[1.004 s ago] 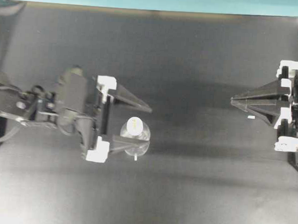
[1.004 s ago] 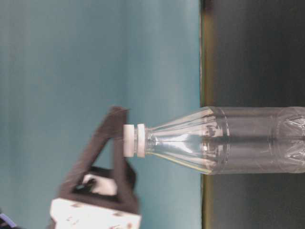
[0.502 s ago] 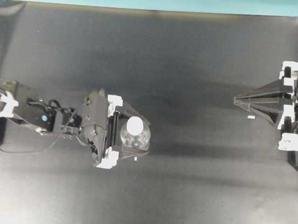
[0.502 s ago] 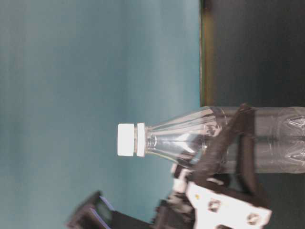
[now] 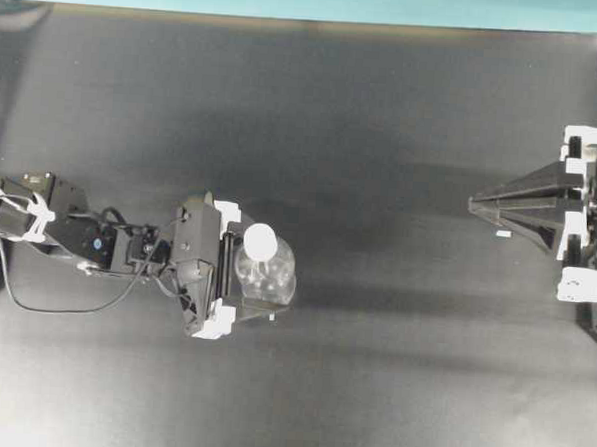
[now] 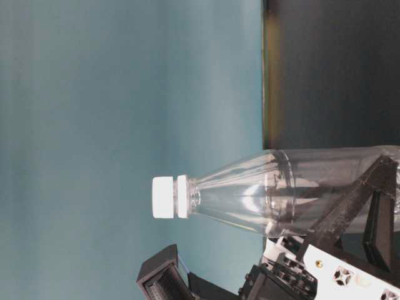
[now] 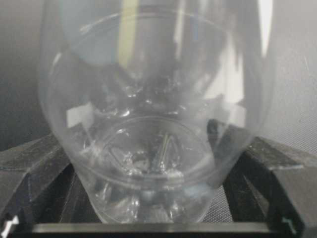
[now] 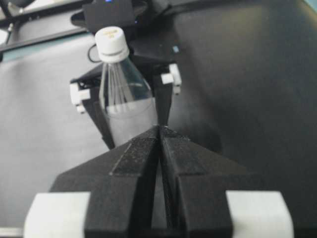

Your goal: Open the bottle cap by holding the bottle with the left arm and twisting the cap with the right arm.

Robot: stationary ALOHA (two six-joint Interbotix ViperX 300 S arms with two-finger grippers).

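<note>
The bottle (image 5: 267, 276) is standing on the table's left side, white cap (image 5: 260, 244) on top. The left claw (image 5: 257, 281) is sitting wide open around it. The right claw (image 5: 474, 203) is waiting far right, shut and empty.

Dim even light, soft focus, bottle (image 7: 148, 124) glare

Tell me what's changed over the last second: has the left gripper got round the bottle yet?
The left gripper has dropped from cap height to the lower body of the bottle, its open fingers now on either side. The frames don't show it clamped. The bottle stands upright, shifted slightly toward the left gripper's palm, cap on. The right gripper stayed shut at the right edge.
</note>
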